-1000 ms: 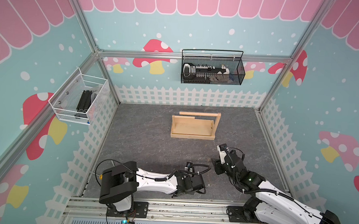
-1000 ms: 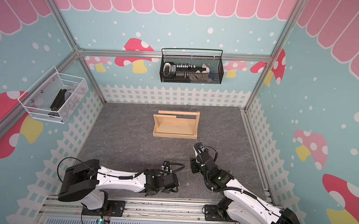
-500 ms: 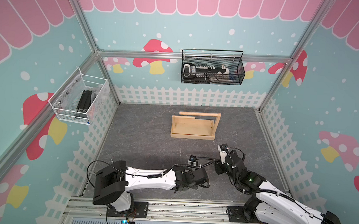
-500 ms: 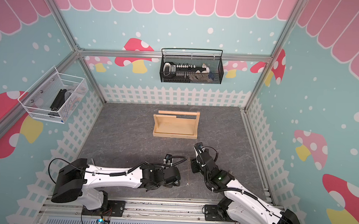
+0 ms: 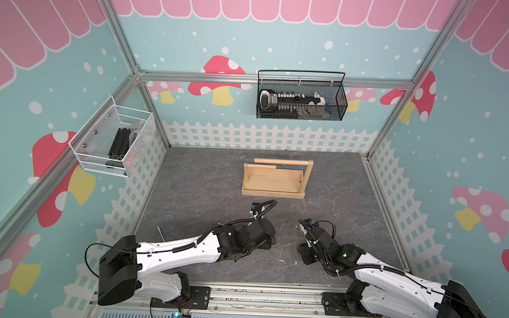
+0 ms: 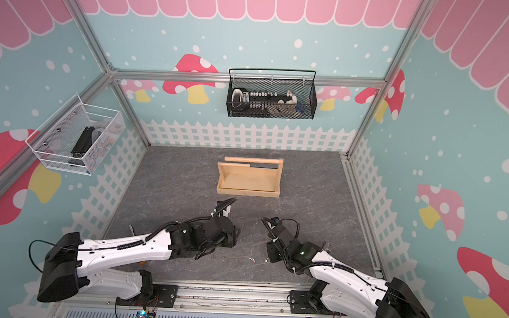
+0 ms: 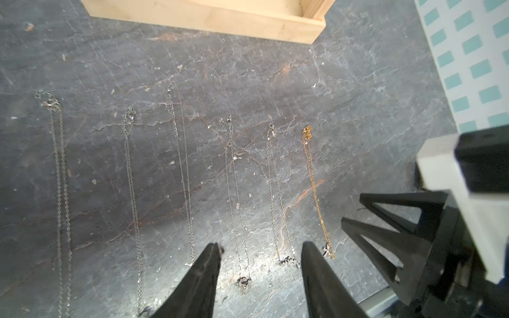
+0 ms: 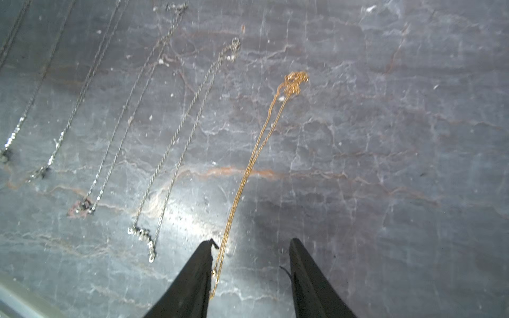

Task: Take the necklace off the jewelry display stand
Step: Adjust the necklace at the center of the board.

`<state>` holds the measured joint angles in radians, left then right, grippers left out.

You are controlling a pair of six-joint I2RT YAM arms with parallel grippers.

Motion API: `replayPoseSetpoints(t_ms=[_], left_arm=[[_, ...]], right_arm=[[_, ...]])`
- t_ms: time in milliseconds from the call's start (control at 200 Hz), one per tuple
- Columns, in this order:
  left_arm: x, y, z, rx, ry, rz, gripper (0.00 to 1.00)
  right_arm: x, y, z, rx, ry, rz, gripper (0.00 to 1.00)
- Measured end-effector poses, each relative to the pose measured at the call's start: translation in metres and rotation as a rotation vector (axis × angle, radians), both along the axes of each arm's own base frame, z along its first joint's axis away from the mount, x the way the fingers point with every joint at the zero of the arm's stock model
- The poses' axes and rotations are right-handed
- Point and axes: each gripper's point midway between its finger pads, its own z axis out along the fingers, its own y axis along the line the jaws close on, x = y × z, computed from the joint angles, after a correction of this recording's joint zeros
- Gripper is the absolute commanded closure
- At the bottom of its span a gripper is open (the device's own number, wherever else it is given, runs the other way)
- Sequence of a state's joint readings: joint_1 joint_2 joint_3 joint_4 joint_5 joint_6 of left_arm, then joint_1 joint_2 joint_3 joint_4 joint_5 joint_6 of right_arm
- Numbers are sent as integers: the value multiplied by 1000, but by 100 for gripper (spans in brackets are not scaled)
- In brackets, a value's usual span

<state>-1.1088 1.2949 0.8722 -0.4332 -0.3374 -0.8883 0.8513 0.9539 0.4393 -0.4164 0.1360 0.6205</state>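
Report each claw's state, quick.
Left claw: open, holding nothing.
Right claw: open, holding nothing; gold necklace lies loose below it.

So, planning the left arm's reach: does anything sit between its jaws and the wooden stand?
Nothing upright. Six thin chains lie flat on the table between the left jaws and the stand, so a low sweep could drag them.
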Motion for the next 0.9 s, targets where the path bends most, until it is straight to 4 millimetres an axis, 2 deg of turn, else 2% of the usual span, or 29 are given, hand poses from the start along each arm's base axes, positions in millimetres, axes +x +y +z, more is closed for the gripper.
replayPoseSetpoints(t_ms=[210,355,465,675,901], left_arm=[[-3,6,12,-35,-54,-38,51],[-12,16,13,-60,-61,-61,51],[-19,20,19,-96,-63,-87,51],[-31,36,36,-179,-98,-100,51],[-37,50,36,-199,-109,-100,51]], right_arm=[[-19,-4,2,10,51,-19,55],[-27,2,0,-34,83,-14,51],[-25,6,-2,-57,92,-51,50],[-16,-5,-1,-67,63,-176,49],[-10,-7,-6,-126,82,-243,48]])
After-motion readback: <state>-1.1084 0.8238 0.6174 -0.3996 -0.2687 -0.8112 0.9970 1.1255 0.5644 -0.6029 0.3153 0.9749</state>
